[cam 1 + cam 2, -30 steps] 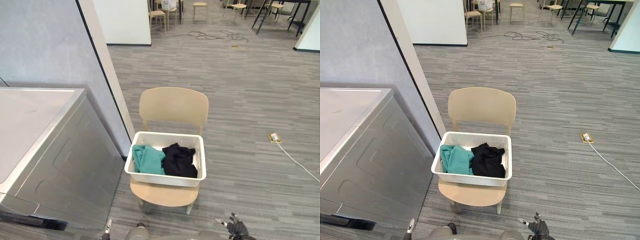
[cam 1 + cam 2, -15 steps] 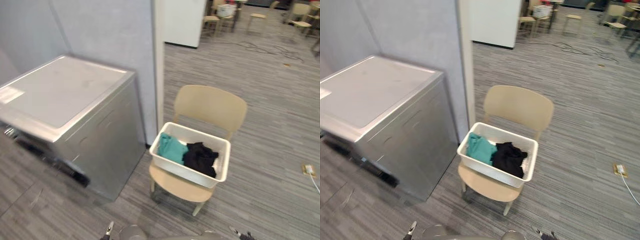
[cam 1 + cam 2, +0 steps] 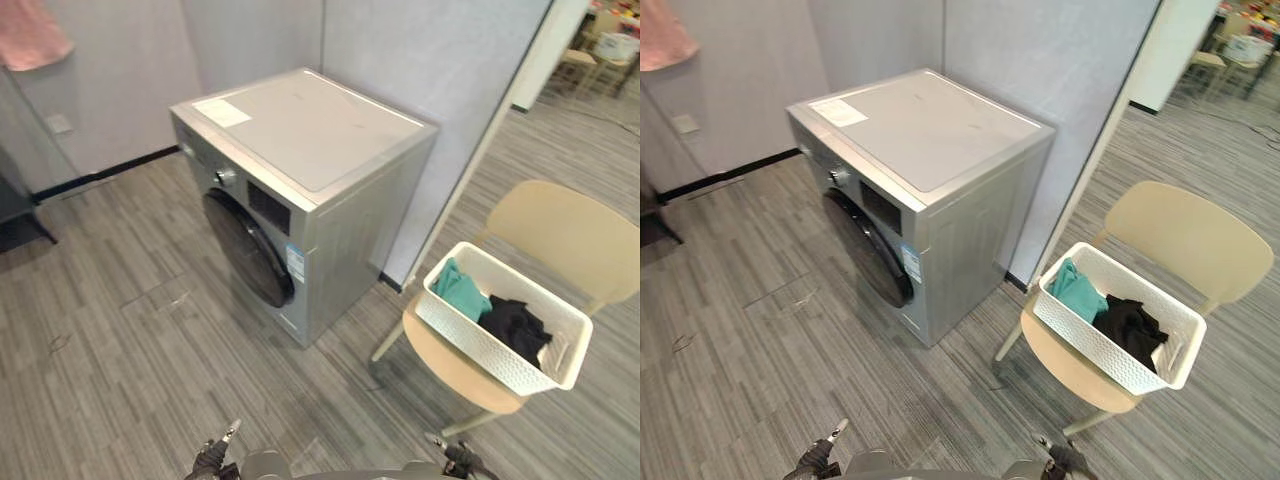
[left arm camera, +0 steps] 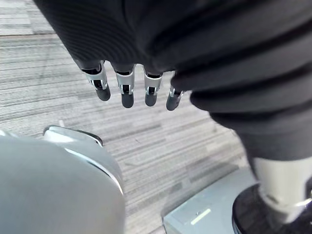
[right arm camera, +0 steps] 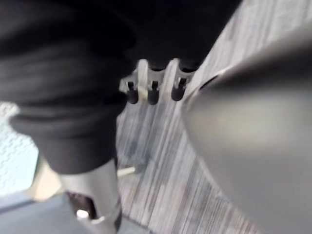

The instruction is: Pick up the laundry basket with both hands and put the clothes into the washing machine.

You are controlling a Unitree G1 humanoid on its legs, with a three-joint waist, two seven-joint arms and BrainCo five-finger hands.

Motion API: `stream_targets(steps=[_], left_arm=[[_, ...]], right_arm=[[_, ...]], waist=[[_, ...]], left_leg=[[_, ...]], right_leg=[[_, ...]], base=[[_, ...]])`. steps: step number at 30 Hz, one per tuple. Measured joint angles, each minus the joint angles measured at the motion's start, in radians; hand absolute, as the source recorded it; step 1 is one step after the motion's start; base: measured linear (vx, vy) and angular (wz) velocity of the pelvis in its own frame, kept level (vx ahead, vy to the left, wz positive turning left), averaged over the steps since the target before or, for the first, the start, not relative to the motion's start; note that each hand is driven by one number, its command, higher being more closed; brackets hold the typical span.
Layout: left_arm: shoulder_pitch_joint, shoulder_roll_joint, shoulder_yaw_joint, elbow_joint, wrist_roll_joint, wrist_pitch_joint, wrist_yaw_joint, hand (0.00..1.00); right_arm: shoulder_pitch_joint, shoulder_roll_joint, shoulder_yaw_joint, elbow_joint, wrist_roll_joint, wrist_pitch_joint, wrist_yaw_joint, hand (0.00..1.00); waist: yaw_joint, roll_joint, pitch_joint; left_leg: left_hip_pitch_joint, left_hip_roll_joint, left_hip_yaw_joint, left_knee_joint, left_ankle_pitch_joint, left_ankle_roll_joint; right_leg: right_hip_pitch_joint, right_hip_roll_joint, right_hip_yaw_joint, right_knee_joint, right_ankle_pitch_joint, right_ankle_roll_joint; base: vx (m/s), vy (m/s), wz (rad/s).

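A white laundry basket sits on the seat of a beige chair at the right. Inside it lie a teal garment and a black garment. To its left stands a silver washing machine with its dark round door closed. My left hand hangs low at the bottom edge, its fingers straight and holding nothing. My right hand also hangs low near the chair's front, with relaxed empty fingers. Both hands are well short of the basket.
A grey partition wall rises behind the machine. A pink cloth hangs on the wall at the far left, above a dark piece of furniture. Striped grey floor stretches in front of the machine.
The camera has swung left: the washing machine's front and door now show, and the chair with the basket sits at the right. Both hands stay low at the bottom edge.
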Motion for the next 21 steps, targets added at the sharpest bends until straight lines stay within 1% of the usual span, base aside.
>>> stream_targets(steps=[1, 2, 3, 4, 5, 6, 7, 8, 9, 10, 11, 12, 13, 14, 15, 16, 17, 18, 19, 20, 21], left_arm=[[0.009, 0.007, 0.002, 0.0, 0.013, 0.002, -0.001, 0.0], [0.009, 0.01, 0.006, 0.0, 0.02, 0.002, -0.001, 0.0], [-0.001, 0.013, 0.019, 0.0, 0.029, 0.002, -0.002, 0.0], [-0.031, 0.023, 0.057, -0.009, 0.028, 0.0, -0.011, 0.0], [-0.055, 0.01, 0.071, 0.004, 0.029, 0.008, -0.016, 0.0], [-0.061, -0.002, 0.074, 0.005, 0.03, 0.014, -0.022, 0.0], [-0.063, -0.035, 0.085, -0.005, 0.029, 0.014, -0.021, 0.0], [-0.076, -0.06, 0.091, -0.01, 0.032, 0.007, -0.022, 0.0], [-0.083, -0.06, 0.092, -0.009, 0.034, 0.007, -0.023, 0.0], [-0.086, -0.052, 0.093, -0.01, 0.039, 0.007, -0.023, 0.0], [-0.086, -0.061, 0.094, -0.015, 0.04, 0.009, -0.023, 0.0], [-0.086, -0.063, 0.093, -0.024, 0.037, 0.008, -0.024, 0.0], [-0.086, -0.068, 0.094, -0.035, 0.033, 0.008, -0.024, 0.0], [-0.088, -0.092, 0.096, -0.054, 0.027, 0.008, -0.024, 0.0], [-0.067, -0.101, 0.116, -0.075, 0.019, 0.006, -0.023, 0.0], [-0.058, -0.096, 0.121, -0.082, 0.019, 0.006, -0.021, 0.0], [-0.056, -0.093, 0.12, -0.081, 0.019, 0.006, -0.021, 0.0], [-0.057, -0.088, 0.116, -0.081, 0.019, 0.006, -0.021, 0.0], [-0.061, -0.09, 0.111, -0.081, 0.017, 0.0, -0.02, 0.0], [-0.062, -0.092, 0.109, -0.081, 0.017, -0.002, -0.021, 0.0], [-0.071, -0.093, 0.108, -0.082, 0.01, -0.003, -0.02, 0.0]], right_arm=[[-0.01, 0.022, 0.006, 0.0, 0.012, -0.004, 0.004, 0.0], [-0.014, 0.035, 0.006, 0.0, 0.019, -0.005, 0.005, 0.0], [-0.022, 0.037, 0.021, 0.017, 0.021, -0.006, 0.015, 0.0], [-0.03, 0.04, -0.015, 0.004, 0.021, -0.015, 0.022, 0.0], [-0.045, 0.009, -0.058, 0.003, 0.018, -0.02, 0.021, 0.0], [-0.049, 0.007, -0.089, 0.007, 0.018, -0.019, 0.014, 0.0], [-0.022, 0.002, -0.118, 0.008, 0.018, -0.016, 0.013, 0.0], [-0.005, -0.008, -0.115, 0.009, 0.018, -0.016, 0.015, 0.0], [0.0, -0.002, -0.115, 0.017, 0.018, -0.016, 0.016, 0.0], [0.006, 0.012, -0.112, 0.031, 0.018, -0.015, 0.016, 0.0], [-0.006, 0.011, -0.1, 0.054, 0.018, -0.012, 0.019, 0.0], [-0.008, 0.011, -0.099, 0.054, 0.018, -0.012, 0.02, 0.0], [-0.009, 0.006, -0.099, 0.053, 0.018, -0.012, 0.02, 0.0], [-0.004, -0.018, -0.096, 0.05, 0.018, -0.011, 0.022, 0.0], [0.001, -0.023, -0.09, 0.049, 0.018, -0.008, 0.022, 0.0], [-0.003, -0.022, -0.072, 0.043, 0.018, -0.008, 0.021, 0.0], [-0.006, -0.015, -0.065, 0.041, 0.018, -0.008, 0.021, 0.0], [-0.013, -0.012, -0.052, 0.028, 0.018, -0.008, 0.021, 0.0], [-0.009, -0.01, -0.051, 0.021, 0.018, -0.007, 0.019, 0.0], [-0.005, -0.01, -0.051, 0.017, 0.018, -0.007, 0.017, 0.0], [-0.002, -0.011, -0.048, 0.013, 0.017, -0.007, 0.017, 0.0]], waist=[[0.003, -0.019, -0.003], [0.002, -0.026, -0.002], [-0.001, -0.04, -0.002], [0.0, -0.086, 0.008], [-0.005, -0.051, 0.042], [-0.003, -0.058, 0.051], [-0.002, -0.045, 0.045], [-0.003, -0.028, 0.046], [-0.007, -0.019, 0.047], [-0.006, -0.031, 0.039], [-0.007, -0.017, 0.039], [-0.009, -0.007, 0.045], [-0.008, 0.009, 0.054], [0.001, 0.037, 0.069], [0.01, 0.039, 0.072], [0.009, 0.037, 0.07], [0.009, 0.037, 0.069], [0.008, 0.039, 0.069], [0.003, 0.038, 0.069], [0.004, 0.036, 0.068], [0.006, 0.033, 0.068]], left_leg=[[0.035, -0.015, -0.005, -0.09, 0.034, 0.003], [0.053, -0.014, -0.01, -0.148, 0.043, 0.003], [0.079, -0.009, -0.014, -0.227, 0.04, 0.007], [0.014, -0.024, 0.039, -0.059, 0.041, 0.002], [0.014, -0.021, 0.088, 0.056, 0.007, 0.01], [0.024, -0.026, 0.093, 0.04, 0.016, -0.003], [0.059, -0.045, 0.086, -0.016, 0.048, 0.04], [0.101, -0.043, 0.058, -0.077, 0.071, 0.006], [0.106, -0.039, 0.045, -0.084, 0.075, -0.001], [0.1, -0.041, 0.037, -0.072, 0.073, -0.008], [0.04, -0.015, -0.01, 0.068, 0.054, -0.022], [-0.009, -0.009, -0.037, 0.172, 0.06, -0.023], [-0.062, -0.005, -0.074, 0.283, 0.082, -0.032], [-0.157, 0.0, -0.137, 0.479, 0.183, -0.079], [-0.209, 0.001, -0.155, 0.59, 0.312, -0.088], [-0.223, 0.004, -0.147, 0.622, 0.398, -0.077], [-0.237, 0.005, -0.138, 0.637, 0.43, -0.059], [-0.248, 0.015, -0.126, 0.667, 0.389, -0.019], [-0.265, 0.024, -0.103, 0.664, 0.306, 0.024], [-0.268, 0.029, -0.093, 0.646, 0.272, 0.025], [-0.263, 0.043, -0.074, 0.591, 0.228, 0.03]], right_leg=[[-0.016, -0.001, 0.004, 0.029, 0.0, -0.008], [-0.028, 0.01, 0.006, 0.039, -0.024, -0.008], [-0.037, 0.061, 0.008, 0.033, -0.148, 0.023], [-0.023, 0.122, 0.003, -0.109, -0.269, 0.075], [0.034, 0.14, -0.054, -0.19, -0.311, 0.084], [0.043, 0.141, -0.067, -0.18, -0.308, 0.098], [0.04, 0.137, -0.057, -0.129, -0.297, 0.076], [0.017, 0.157, -0.038, -0.057, -0.292, 0.009], [0.018, 0.17, -0.031, -0.073, -0.321, -0.002], [0.042, 0.186, -0.016, -0.132, -0.35, -0.004], [0.089, 0.202, -0.037, -0.165, -0.371, 0.045], [0.103, 0.203, -0.051, -0.162, -0.383, 0.039], [0.119, 0.206, -0.062, -0.159, -0.392, 0.035], [0.152, 0.21, -0.065, -0.151, -0.405, 0.035], [0.174, 0.212, -0.048, -0.149, -0.408, 0.037], [0.187, 0.208, -0.035, -0.158, -0.407, 0.036], [0.194, 0.204, -0.026, -0.168, -0.404, 0.033], [0.199, 0.201, -0.016, -0.183, -0.399, 0.033], [0.199, 0.201, -0.01, -0.195, -0.393, 0.033], [0.199, 0.201, -0.004, -0.203, -0.388, 0.034], [0.194, 0.202, 0.01, -0.216, -0.381, 0.036]], base=[[-0.03, -0.088, 0.38], [0.03, -0.194, 0.44], [0.14, -0.236, 0.53], [0.15, -0.234, 0.65], [0.16, -0.093, 0.58], [0.1, -0.046, 0.53], [0.13, -0.051, 0.49], [0.15, -0.131, 0.54], [0.12, -0.125, 0.43], [0.11, -0.186, 0.48], [0.06, -0.163, 0.45], [0.04, -0.152, 0.47], [0.0, -0.067, 0.28], [0.0, 0.0, 0.0], [0.06, -0.004, -0.29], [0.08, 0.009, -0.44], [0.09, -0.012, -0.45], [0.09, -0.003, -0.36], [0.11, 0.009, -0.31], [0.12, 0.035, -0.28], [0.18, 0.105, -0.41]])
